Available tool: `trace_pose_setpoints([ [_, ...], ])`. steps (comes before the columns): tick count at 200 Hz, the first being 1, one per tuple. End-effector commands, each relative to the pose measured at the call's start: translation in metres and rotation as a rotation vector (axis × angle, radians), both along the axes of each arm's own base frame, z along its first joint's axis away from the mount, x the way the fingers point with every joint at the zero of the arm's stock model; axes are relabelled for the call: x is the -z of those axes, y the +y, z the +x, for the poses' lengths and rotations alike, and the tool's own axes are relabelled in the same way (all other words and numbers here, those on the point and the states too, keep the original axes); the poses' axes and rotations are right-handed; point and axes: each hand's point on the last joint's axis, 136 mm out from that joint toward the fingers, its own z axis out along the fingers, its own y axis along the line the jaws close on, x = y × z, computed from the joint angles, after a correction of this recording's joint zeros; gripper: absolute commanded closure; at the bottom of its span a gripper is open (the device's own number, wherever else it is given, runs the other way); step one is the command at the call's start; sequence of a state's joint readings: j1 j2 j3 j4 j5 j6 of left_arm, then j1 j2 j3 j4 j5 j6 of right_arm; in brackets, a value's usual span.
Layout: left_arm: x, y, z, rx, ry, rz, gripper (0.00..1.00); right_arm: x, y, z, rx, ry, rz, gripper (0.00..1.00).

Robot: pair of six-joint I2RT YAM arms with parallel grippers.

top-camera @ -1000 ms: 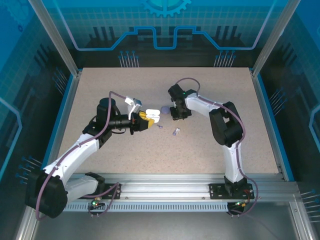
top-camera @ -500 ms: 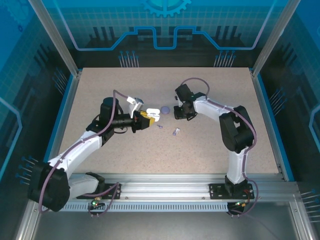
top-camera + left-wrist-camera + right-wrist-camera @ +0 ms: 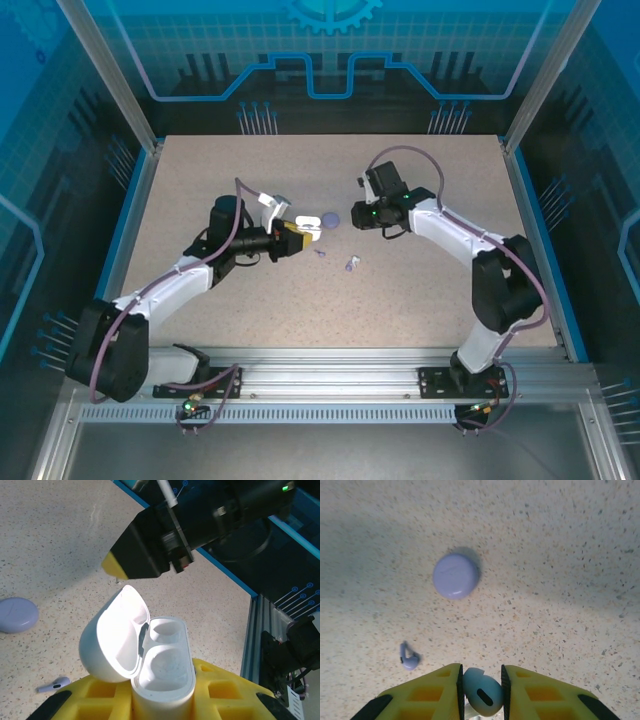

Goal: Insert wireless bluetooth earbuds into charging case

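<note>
Left claw (image 3: 293,238): closed on the charging case (image 3: 309,228), gripping its lower body between the yellow fingers. In the left wrist view the charging case (image 3: 162,672) stands upright in the grip at lower centre. Its lid is hinged open and leans to the left, and both moulded wells are exposed.

Left arm: runs from its base at lower left of the top view diagonally up and right. The forearm is roughly level and the claw points right toward the centre of the surface (image 3: 420,290).

Right claw (image 3: 481,690): closed on an earbud (image 3: 482,694), pinched between the two yellow fingers at the bottom edge of the right wrist view and clear of the surface. In the top view the right claw (image 3: 362,215) sits right of centre, facing left. It is near the case but apart from it.

Right arm: rises from its base at lower right, elbows out at the right side, then reaches up and left, with the wrist bent toward the centre.

Other items:
- A round purple disc (image 3: 331,219) lies flat between the two claws, just right of the case.
- Three loose earbuds lie below it, two purple and one white.
- One such piece lies at lower left of the right wrist view; which of the two purple ones it is cannot be told.
</note>
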State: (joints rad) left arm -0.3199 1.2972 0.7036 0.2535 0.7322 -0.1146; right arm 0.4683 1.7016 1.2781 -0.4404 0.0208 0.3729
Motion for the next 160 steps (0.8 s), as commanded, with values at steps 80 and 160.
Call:
trace_pose_setpoints([
  [80,0.002,-0.008,0.007,0.011,0.017,-0.019,0.95,-0.084,0.020,-0.019,-0.128,-0.203,0.114,0.73],
  [160,-0.008,-0.020,0.003,0.055,0.013,-0.032,0.95,-0.119,0.053,-0.038,-0.233,-0.276,0.143,0.72],
])
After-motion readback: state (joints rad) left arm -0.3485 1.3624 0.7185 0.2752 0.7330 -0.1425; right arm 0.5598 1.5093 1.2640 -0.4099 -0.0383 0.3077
